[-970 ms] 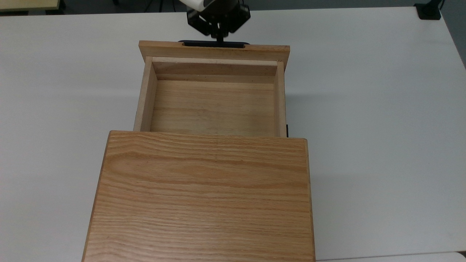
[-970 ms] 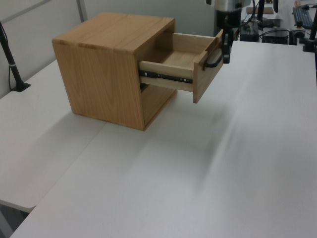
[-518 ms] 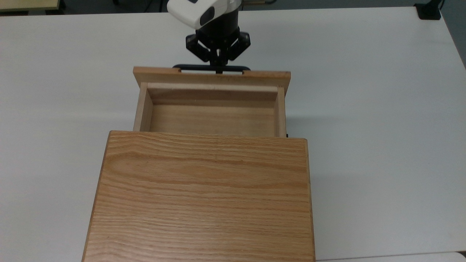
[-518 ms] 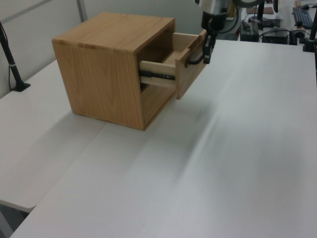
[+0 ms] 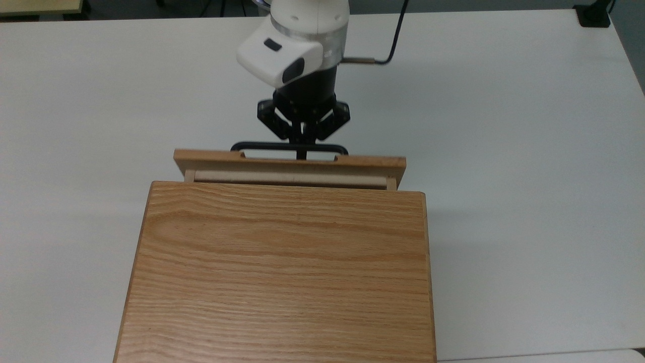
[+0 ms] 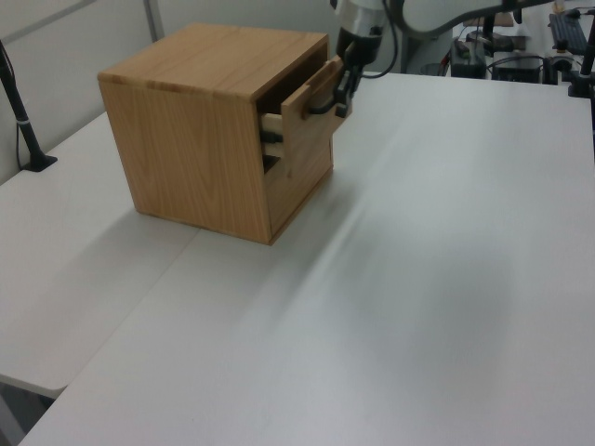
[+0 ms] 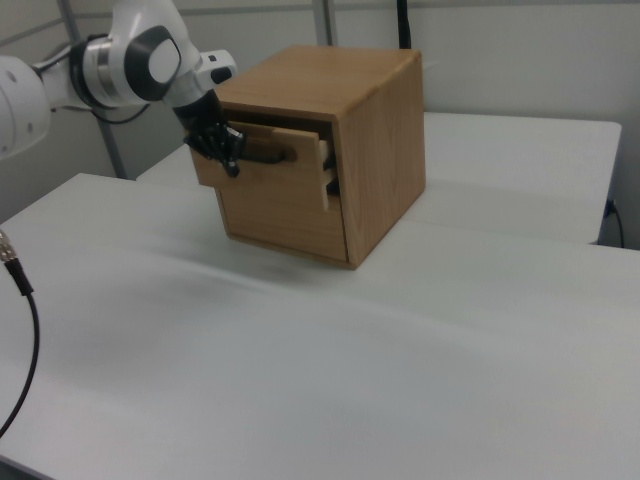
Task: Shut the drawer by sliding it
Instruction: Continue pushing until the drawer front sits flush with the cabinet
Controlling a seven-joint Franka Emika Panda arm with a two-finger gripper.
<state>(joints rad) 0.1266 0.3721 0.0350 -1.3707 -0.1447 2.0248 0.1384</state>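
1. Drawer (image 5: 289,165) sits nearly shut in the oak cabinet (image 5: 279,272) on the worktop (image 5: 504,151).
2. Rigid wood on runners; it likely slides easily.
3. End effector (image 5: 302,149) pinches the black bar handle (image 5: 262,146) at its middle, the best hold.

A narrow gap is left between the drawer (image 5: 289,165) front and the oak cabinet (image 5: 279,272), too slim for a gripper to pass. The space in front of the black bar handle (image 5: 288,147) is taken up by the gripper (image 5: 302,151) and the white arm (image 5: 302,40) behind it. Open white table (image 5: 504,151) is seen on both sides of the cabinet in the top view. A black cable (image 7: 20,330) is draped over the table at the right view's left.
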